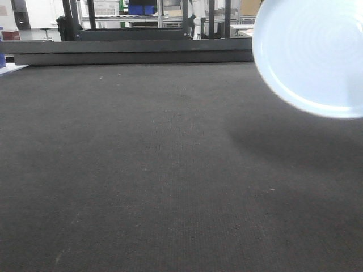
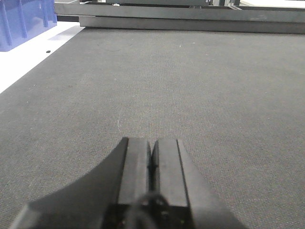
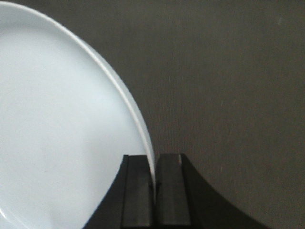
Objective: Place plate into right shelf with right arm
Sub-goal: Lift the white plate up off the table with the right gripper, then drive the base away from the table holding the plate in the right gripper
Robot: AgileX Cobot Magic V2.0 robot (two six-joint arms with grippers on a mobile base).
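One white plate was in view. There were two black grippers, one per wrist camera: the left gripper and the right gripper, each with two fingers. One dark grey mat covered the table. Two dark bars lay stacked along its far edge. One translucent blue bin stood near the left gripper. Blue bins, seemingly two, sat far back on one metal rack, too small to count surely.

Dark grey woven mat spreading wide, long dark metal beam along its far edge; white surface at left, blue bin standing there
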